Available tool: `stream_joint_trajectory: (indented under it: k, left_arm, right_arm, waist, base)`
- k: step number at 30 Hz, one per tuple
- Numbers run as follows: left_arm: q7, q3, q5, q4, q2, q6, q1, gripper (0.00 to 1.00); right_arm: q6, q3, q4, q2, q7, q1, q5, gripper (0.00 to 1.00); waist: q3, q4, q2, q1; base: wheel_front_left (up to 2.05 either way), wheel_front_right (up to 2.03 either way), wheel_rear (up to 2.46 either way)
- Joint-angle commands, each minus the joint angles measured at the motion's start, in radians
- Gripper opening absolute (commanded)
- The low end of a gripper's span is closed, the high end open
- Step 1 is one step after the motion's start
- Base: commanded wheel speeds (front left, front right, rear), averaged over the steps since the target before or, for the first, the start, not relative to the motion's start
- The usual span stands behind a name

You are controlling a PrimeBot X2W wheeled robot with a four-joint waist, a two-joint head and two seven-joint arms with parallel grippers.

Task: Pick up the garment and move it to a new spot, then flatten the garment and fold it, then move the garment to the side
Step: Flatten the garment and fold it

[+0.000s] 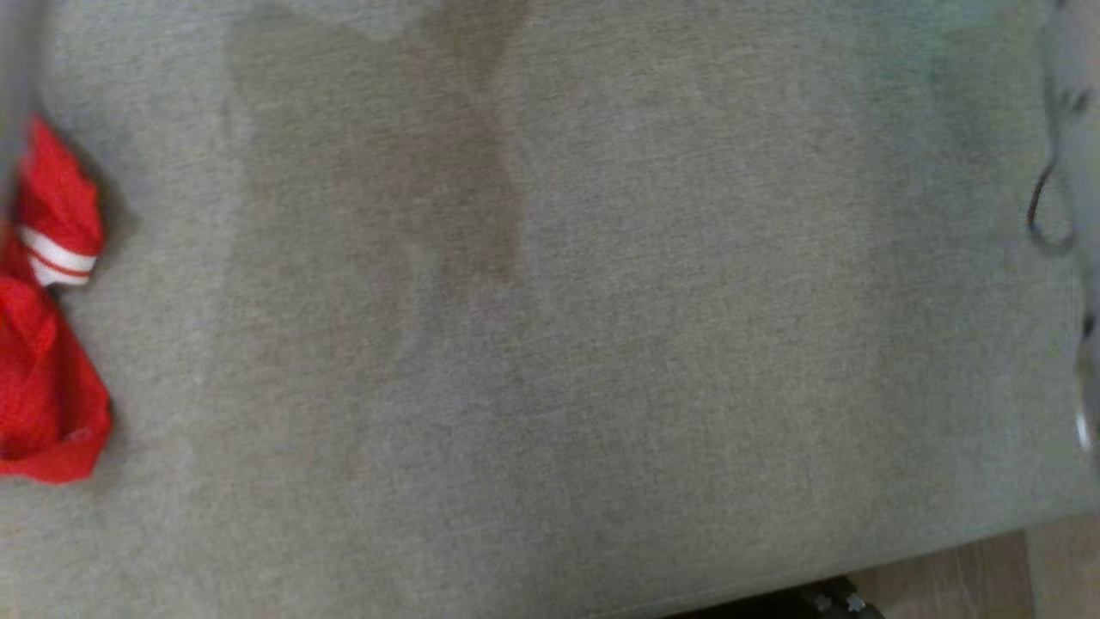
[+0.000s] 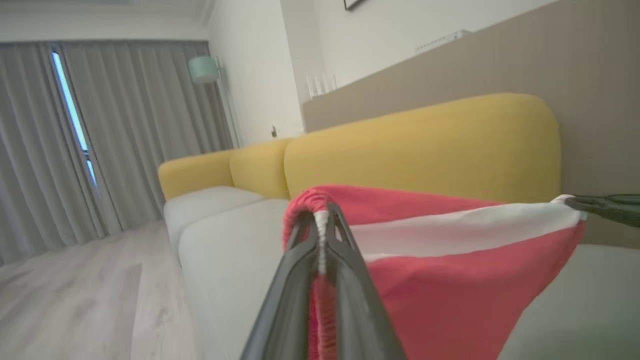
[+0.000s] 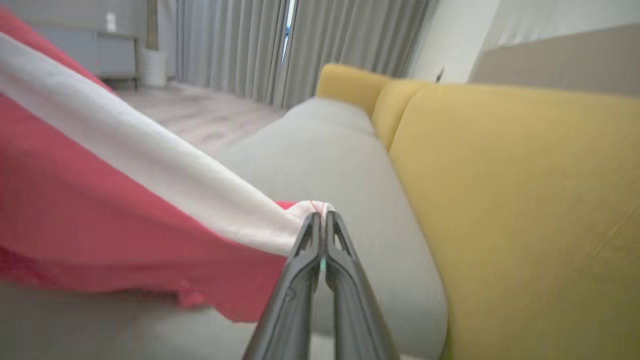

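Grey sofa seat below, yellow backrest behind: the red garment is held stretched over the cushion, its white band drawn taut lengthwise between left gripper and right gripper, both pinched closed on its edge.

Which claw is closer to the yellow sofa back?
Right, probably. The right claw, pinching the garment by its white band, sits just beside the yellow sofa back; the left claw, clamping the other end, hangs farther out over the seat cushion.
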Motion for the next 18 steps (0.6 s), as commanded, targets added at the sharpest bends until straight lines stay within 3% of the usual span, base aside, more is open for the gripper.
stream_joint_trajectory:
  k: [1,10,15,18]
  left_arm:
    - [-0.003,0.012,0.000,-0.043,0.039,0.002,0.014,0.00]
    - [-0.004,-0.050,0.031,-0.213,0.091,0.002,0.389,0.00]
    - [-0.004,-0.108,0.036,-0.253,0.107,0.002,0.544,0.00]
    - [-0.004,-0.118,0.044,-0.271,0.101,0.002,0.599,0.00]
  right_arm:
    - [-0.001,0.025,-0.011,-0.007,-0.005,0.035,0.002,0.00]
    - [-0.001,0.353,0.074,-0.134,0.028,0.229,0.156,0.00]
    - [-0.001,0.544,-0.004,-0.225,0.102,0.328,0.344,0.00]
    - [-0.001,0.655,-0.086,-0.323,0.146,0.358,0.438,0.00]
  waist:
    - [-0.011,0.012,0.0001,-0.0001]
    - [-0.112,0.049,0.0001,-0.0001]
    - [-0.175,0.066,0.0001,-0.0001]
    - [-0.206,0.076,0.0001,-0.0001]
  base:
    - [0.00,0.00,0.00]
    - [0.00,0.00,0.00]
    - [0.00,0.00,0.00]
    - [0.00,0.00,0.00]
